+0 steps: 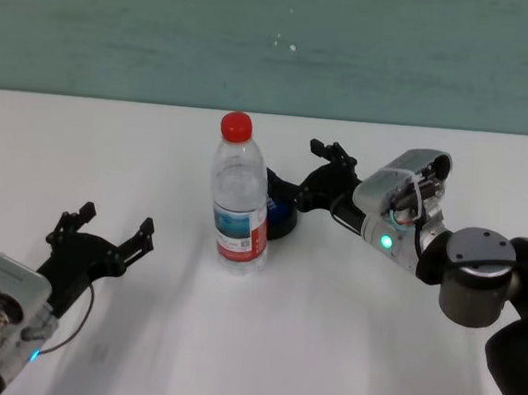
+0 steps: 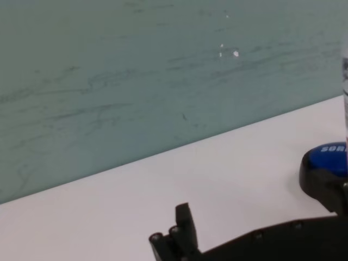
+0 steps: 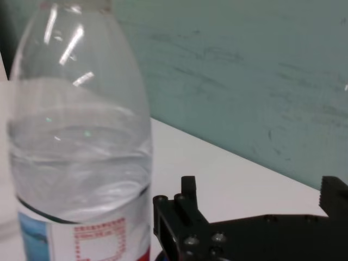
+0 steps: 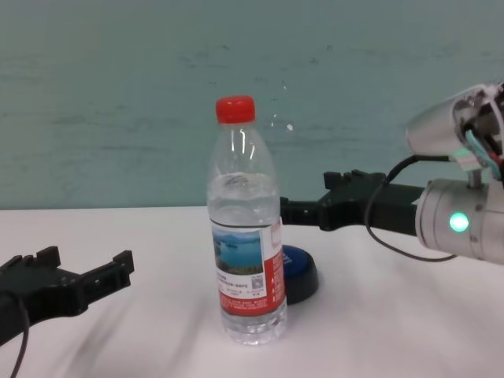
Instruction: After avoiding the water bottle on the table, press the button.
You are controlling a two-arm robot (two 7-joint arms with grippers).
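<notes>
The water bottle [image 1: 239, 195] stands upright mid-table, clear with a red cap and a blue-and-red label; it also shows in the chest view [image 4: 244, 236] and close up in the right wrist view [image 3: 81, 152]. The blue button [image 1: 281, 216] on its black base sits just behind the bottle to the right, partly hidden by it, and shows in the chest view [image 4: 301, 272]. My right gripper [image 1: 307, 175] is open and empty, hovering above the button beside the bottle [image 4: 315, 206]. My left gripper [image 1: 104, 228] is open and empty, low at the near left.
The white table [image 1: 370, 355] spans the view up to a teal wall. The left wrist view shows the button [image 2: 326, 160] and a sliver of the bottle [image 2: 345, 92] at its edge. Bare tabletop lies left and in front of the bottle.
</notes>
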